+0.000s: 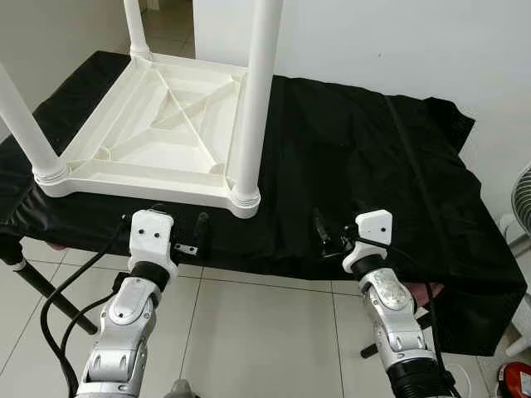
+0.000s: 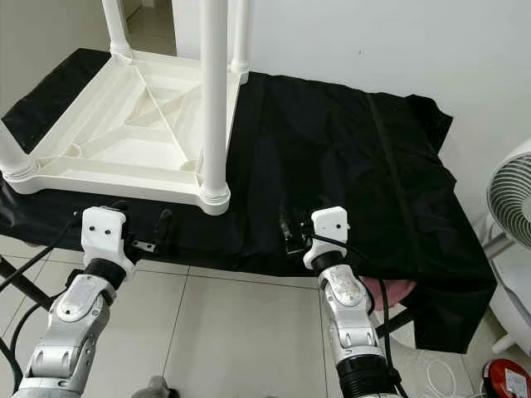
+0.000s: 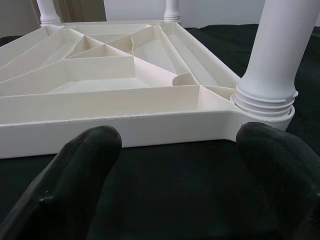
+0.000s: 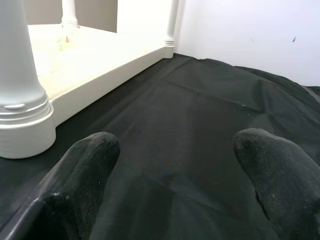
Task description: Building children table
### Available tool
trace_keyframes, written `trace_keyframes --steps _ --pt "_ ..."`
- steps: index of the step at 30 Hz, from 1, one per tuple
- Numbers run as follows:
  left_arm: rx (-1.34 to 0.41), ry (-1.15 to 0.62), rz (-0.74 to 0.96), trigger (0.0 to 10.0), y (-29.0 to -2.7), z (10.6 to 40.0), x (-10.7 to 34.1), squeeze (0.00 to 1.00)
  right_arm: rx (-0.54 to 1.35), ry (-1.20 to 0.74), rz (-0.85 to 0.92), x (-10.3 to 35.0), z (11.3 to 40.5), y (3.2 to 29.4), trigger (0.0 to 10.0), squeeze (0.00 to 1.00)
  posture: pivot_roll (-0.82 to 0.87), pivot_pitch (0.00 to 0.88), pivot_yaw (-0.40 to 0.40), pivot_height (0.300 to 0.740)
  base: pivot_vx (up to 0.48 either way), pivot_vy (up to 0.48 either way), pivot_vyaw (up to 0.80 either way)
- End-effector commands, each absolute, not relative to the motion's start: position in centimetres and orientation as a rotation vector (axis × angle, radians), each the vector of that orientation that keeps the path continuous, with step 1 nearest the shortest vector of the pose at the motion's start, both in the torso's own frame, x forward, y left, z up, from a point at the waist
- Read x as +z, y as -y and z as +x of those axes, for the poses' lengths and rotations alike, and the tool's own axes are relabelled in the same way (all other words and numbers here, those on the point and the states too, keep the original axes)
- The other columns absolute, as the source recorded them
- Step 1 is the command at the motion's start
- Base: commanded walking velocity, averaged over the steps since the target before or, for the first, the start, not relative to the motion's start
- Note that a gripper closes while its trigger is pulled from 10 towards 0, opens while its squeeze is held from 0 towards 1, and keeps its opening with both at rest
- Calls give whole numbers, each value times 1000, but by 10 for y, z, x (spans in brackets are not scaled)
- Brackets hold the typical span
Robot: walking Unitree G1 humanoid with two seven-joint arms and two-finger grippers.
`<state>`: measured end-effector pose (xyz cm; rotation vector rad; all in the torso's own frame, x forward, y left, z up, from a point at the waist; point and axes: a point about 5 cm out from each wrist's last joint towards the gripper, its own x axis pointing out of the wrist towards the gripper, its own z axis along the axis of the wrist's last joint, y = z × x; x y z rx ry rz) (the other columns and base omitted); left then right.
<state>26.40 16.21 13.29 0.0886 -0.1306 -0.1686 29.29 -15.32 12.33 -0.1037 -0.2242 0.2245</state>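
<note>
1. The white children's table lies upside down on a black cloth, its ribbed underside facing up, at the left part of the cloth.
2. 4 white legs stand up from its corners; the near right leg sits in its threaded socket, closest to both grippers.
3. The table's near edge runs just inside the cloth's front edge, leaving a thin black strip before the drop to the tiled floor.
4. Right of the table, the cloth is bare and creased, stretching to a white wall; this is the widest open room.
5. The left gripper hovers at the front edge just below the table's near rim, its fingers spread apart and holding nothing.
6. The right gripper hovers right of the table's near right leg, over the cloth's edge, its fingers also spread and empty.
7. A white fan stands well right of the table, past the cloth.
8. A red object lies on the floor below the fan.
9. No writing or brand can be read.
</note>
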Motion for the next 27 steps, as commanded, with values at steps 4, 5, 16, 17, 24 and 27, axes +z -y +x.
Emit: trace_keyframes --steps 4,5,16,17,24,27 --pt "-187 153 88 10000 -162 262 139 0 208 233 -117 125 293 161 10000 0 47 52 -101 740 274 0 0" --pt "-187 153 88 10000 -162 262 139 0 208 233 -117 125 293 161 10000 0 47 52 -101 740 281 0 0" --pt "-163 186 102 10000 -172 266 151 0 198 260 -131 134 299 168 10000 0 53 49 -104 740 289 0 0" --pt "-160 187 102 10000 -173 266 151 0 200 259 -131 133 299 167 10000 0 53 49 -104 740 292 0 0" --pt "-139 187 96 10000 -171 265 151 0 234 253 -131 132 299 164 10000 0 52 49 -100 740 162 0 0" --pt "-143 186 110 10000 -171 265 151 0 241 251 -132 132 298 164 10000 0 52 51 -101 740 0 0 0"
